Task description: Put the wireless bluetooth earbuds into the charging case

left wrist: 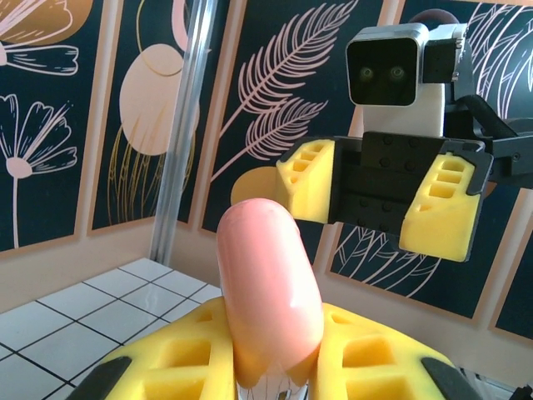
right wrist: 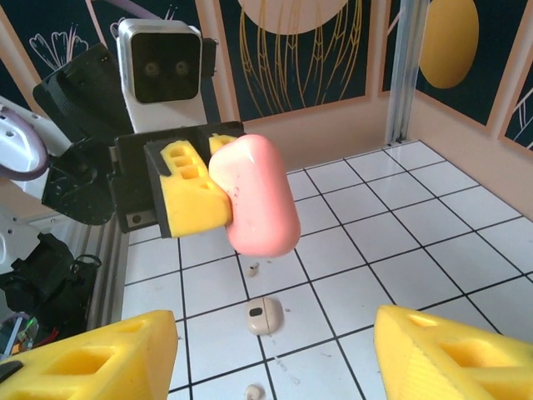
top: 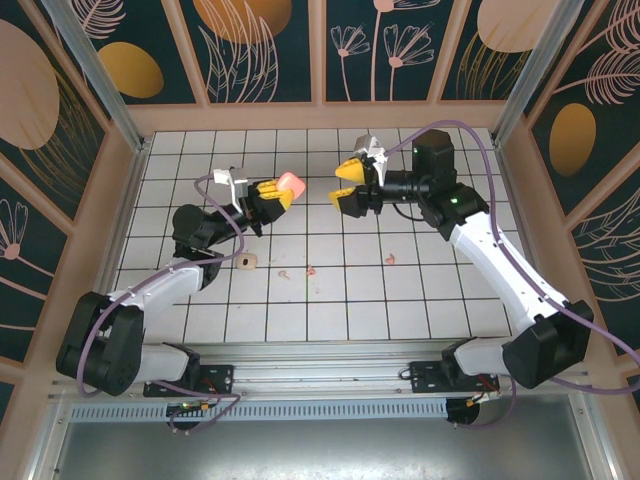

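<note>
A salmon-pink rounded charging case (top: 291,183) is held up off the table, with my left gripper (top: 276,194) shut on its lower end. In the left wrist view the case (left wrist: 268,283) stands upright between the yellow pads (left wrist: 158,362). My right gripper (top: 345,184) hangs level with it a short way to the right, facing it, open and holding nothing. In the right wrist view, the case (right wrist: 258,196) is ahead of the spread yellow fingers (right wrist: 92,358). Tiny pale-pink earbuds (top: 284,272) (top: 311,269) (top: 390,258) lie on the white tiles below.
A beige rounded piece (top: 247,261) with a dark slot lies on the tiles near the left arm, also seen in the right wrist view (right wrist: 264,315). Wooden walls (top: 320,115) and metal posts (top: 95,75) ring the tiled floor.
</note>
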